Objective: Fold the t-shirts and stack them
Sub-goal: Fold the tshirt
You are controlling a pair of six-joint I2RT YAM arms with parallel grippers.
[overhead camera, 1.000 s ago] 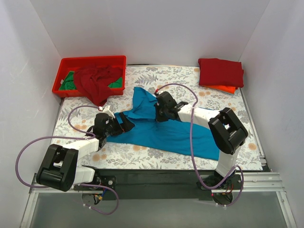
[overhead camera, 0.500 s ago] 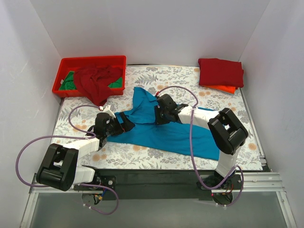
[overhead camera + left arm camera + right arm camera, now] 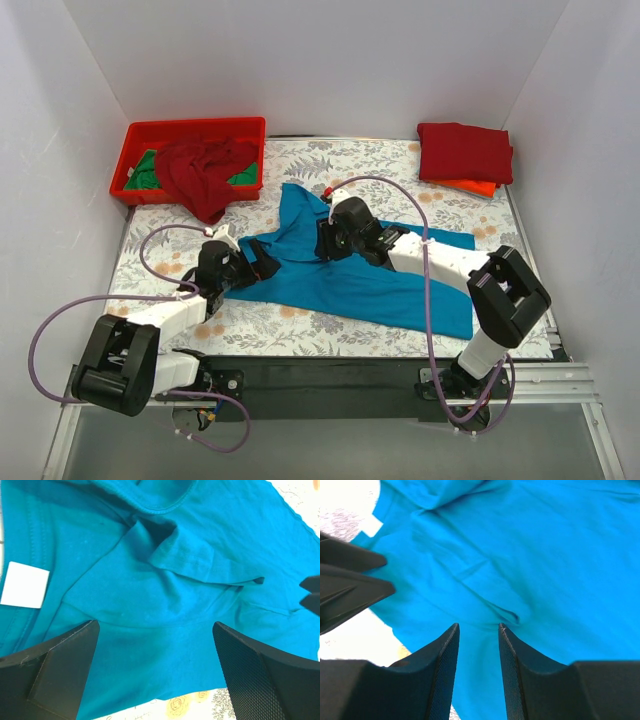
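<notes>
I read L gripper (image 3: 155,626) wide open, empty, 9 o'clock of R gripper (image 3: 478,626) | R part-open, no hold | both over teal t-shirt (image 3: 370,285).

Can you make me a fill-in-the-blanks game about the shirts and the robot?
The big shirt spread on the table is ___.
The red tray holds a crumpled dark red shirt and a second shirt, coloured ___.
The folded dark red shirt lies on a bottom shirt coloured ___.
The left gripper has its jaws wide ___.
Missing words: blue, green, orange, open.
</notes>
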